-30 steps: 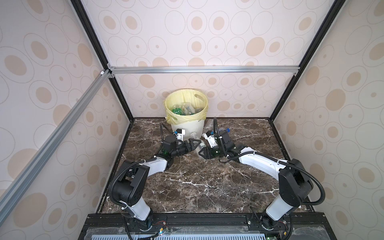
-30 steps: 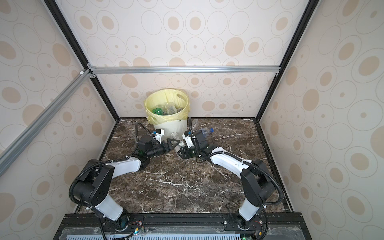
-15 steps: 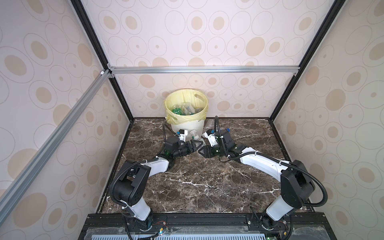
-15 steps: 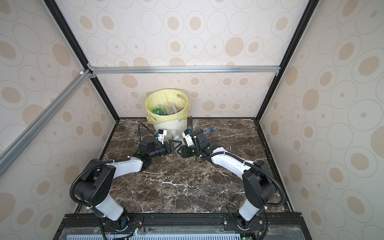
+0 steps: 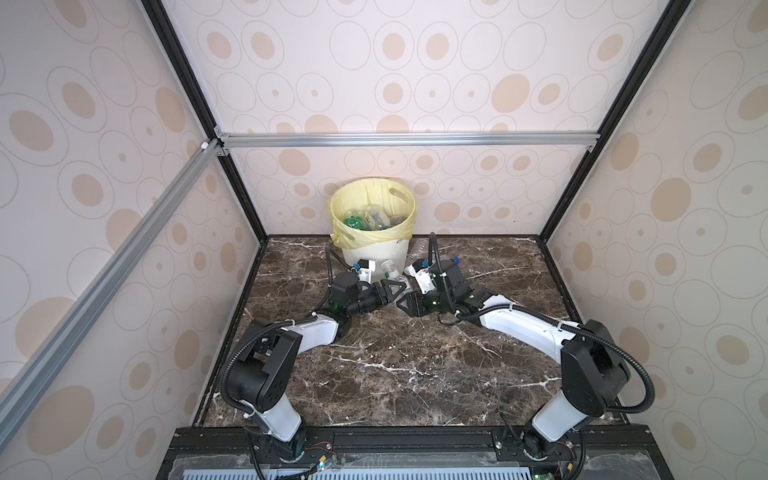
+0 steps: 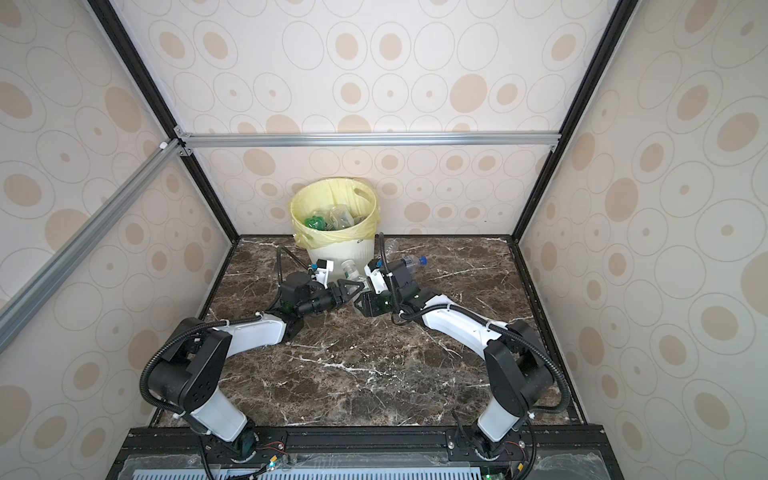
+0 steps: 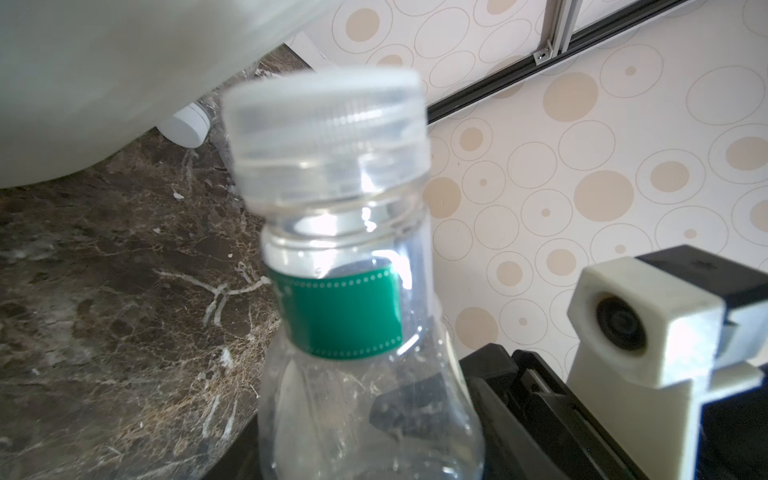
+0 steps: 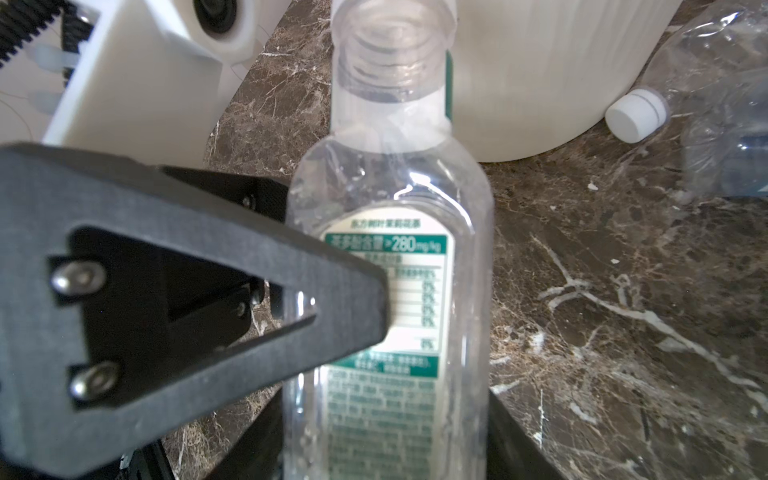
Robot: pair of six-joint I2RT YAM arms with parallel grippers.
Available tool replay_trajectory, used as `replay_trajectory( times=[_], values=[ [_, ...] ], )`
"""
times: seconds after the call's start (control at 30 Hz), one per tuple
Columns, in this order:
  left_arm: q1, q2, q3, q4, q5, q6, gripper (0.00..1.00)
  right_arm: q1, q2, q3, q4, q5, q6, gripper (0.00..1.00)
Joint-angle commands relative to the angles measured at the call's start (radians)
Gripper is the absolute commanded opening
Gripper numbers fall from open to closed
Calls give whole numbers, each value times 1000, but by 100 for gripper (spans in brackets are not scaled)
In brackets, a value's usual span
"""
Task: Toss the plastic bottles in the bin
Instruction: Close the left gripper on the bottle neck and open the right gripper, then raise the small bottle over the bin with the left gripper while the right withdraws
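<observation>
A clear plastic bottle (image 5: 390,271) (image 6: 351,271) with a green label and a pale cap stands tilted just in front of the bin (image 5: 376,251) (image 6: 340,251). Both grippers meet at it. My left gripper (image 5: 397,286) (image 6: 353,286) (image 7: 370,436) is shut round its body (image 7: 345,324). One of its black fingers (image 8: 208,311) lies against the label. My right gripper (image 5: 405,302) (image 6: 361,303) (image 8: 386,436) holds the bottle's lower part (image 8: 395,291), with its jaws against both sides. Several green and clear bottles (image 5: 365,218) lie in the bin.
A clear bottle with a blue cap (image 5: 449,262) (image 6: 411,262) lies on the marble floor right of the bin. A crushed clear bottle with a white cap (image 8: 636,110) (image 7: 187,124) lies against the bin's foot. Patterned walls enclose the floor on three sides.
My left gripper has moved slightly to the right. The right gripper has shifted slightly toward the bin with the bottle.
</observation>
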Motion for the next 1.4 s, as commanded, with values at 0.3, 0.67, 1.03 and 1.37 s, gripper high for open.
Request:
replay_trajectory(
  times=[0.3, 0.67, 1.03, 1.37],
  values=[
    [9, -10, -18, -8, -36, 18, 52, -2, -37, 0, 0, -10, -18, 71],
    [59, -87, -41, -122, -59, 105, 52, -1, -62, 4, -32, 21, -48, 87],
    [149, -230, -42, -359, -125, 268, 52, 12, -93, 60, -72, 104, -107, 100],
    [190, -368, 93, -631, -289, 444, 52, 43, -63, 178, -67, 138, -165, 100]
  ],
)
